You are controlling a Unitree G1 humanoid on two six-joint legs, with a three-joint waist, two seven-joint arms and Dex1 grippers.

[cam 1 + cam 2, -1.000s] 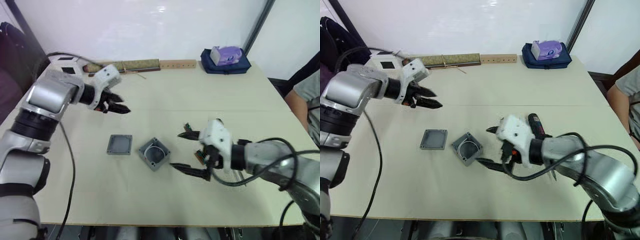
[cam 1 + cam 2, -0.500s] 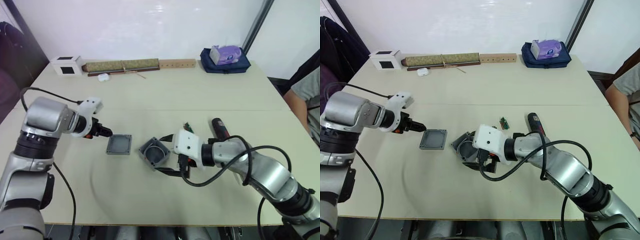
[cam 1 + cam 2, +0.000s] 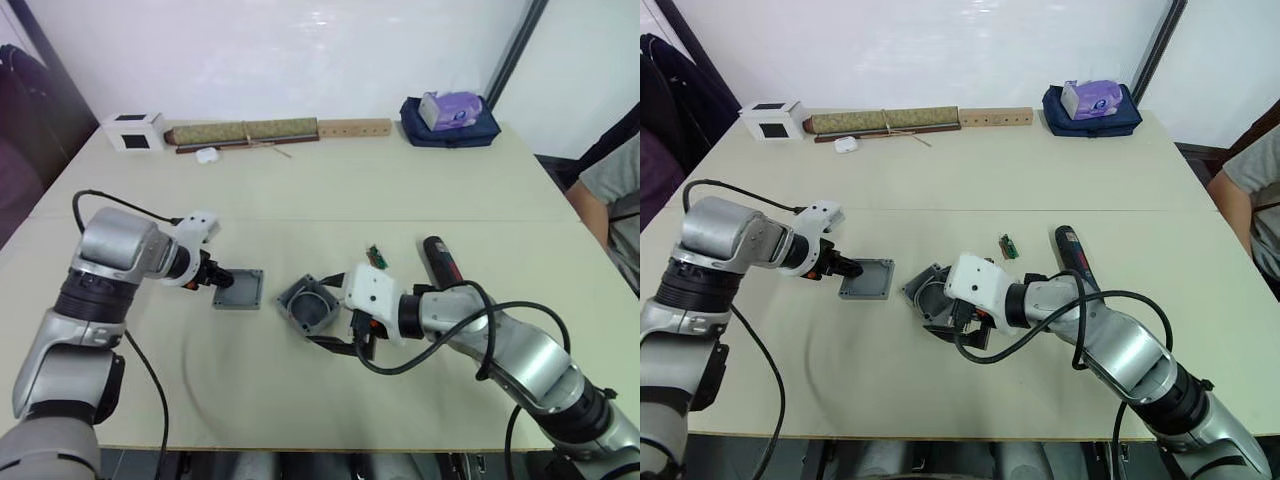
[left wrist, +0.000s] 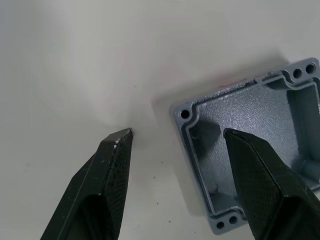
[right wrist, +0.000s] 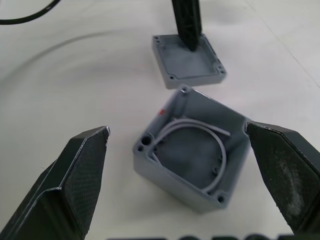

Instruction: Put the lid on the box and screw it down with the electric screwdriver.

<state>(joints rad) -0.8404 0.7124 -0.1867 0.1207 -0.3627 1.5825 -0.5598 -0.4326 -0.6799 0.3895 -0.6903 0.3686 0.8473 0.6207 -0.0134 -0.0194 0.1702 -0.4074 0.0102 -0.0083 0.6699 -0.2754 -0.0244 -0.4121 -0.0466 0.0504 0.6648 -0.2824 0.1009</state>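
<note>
The lid [image 3: 239, 288] lies recess-up on the table, just left of the box [image 3: 308, 307]. The box stands open-topped, with a white wire loop and a red spot inside [image 5: 192, 150]. My left gripper [image 4: 177, 132] is open low over the lid's left edge, one finger above the recess and the other above bare table. My right gripper [image 5: 176, 130] is open wide, its fingers on either side of the box without touching it. The electric screwdriver [image 3: 441, 260] lies on the table to the right, behind my right forearm.
A small green circuit board [image 3: 377, 254] lies behind the box. Along the far edge sit a white cube with a black face [image 3: 133, 130], a long roll [image 3: 245, 131], a wooden strip [image 3: 355, 127] and a blue bag with tissues [image 3: 452, 118]. A person [image 3: 615, 190] sits at the right.
My left gripper came down from the back left to the lid's edge. My right gripper moved left from beside the circuit board until its fingers flanked the box, uncovering the screwdriver.
</note>
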